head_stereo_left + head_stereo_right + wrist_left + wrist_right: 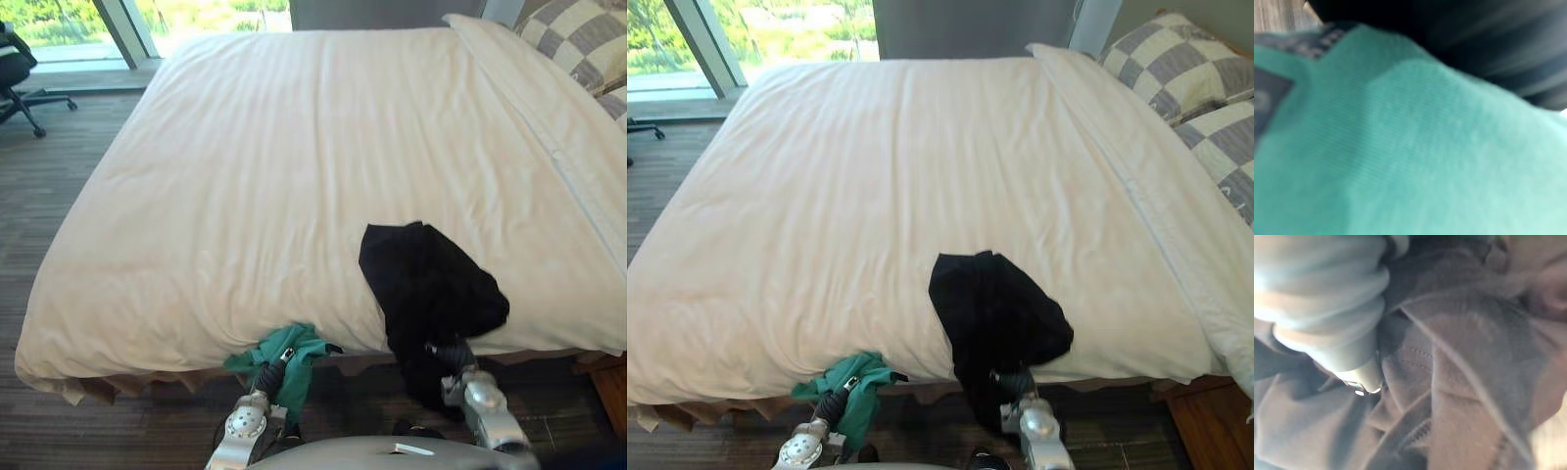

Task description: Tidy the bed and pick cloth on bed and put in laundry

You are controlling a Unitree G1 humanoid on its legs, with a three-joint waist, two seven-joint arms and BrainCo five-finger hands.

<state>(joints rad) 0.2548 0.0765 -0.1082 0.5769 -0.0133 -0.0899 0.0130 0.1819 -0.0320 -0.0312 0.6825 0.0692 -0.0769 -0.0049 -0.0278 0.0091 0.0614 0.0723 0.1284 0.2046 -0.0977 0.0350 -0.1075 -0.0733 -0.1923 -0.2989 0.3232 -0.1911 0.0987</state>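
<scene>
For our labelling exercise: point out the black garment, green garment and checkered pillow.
black garment (431, 284): left eye view, its middle.
green garment (299, 345): left eye view, upper fold.
checkered pillow (1176, 61): right eye view, its centre.

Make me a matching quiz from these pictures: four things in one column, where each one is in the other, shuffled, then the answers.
Things:
1. black cloth
2. green cloth
3. checked pillows
4. office chair

Places:
A. hanging below the near edge of the duvet, lower left
B. on the floor at the far left
C. at the far right corner
D. lying on the duvet and draping over its near edge

Pairs: 1-D, 2-A, 3-C, 4-B
</scene>
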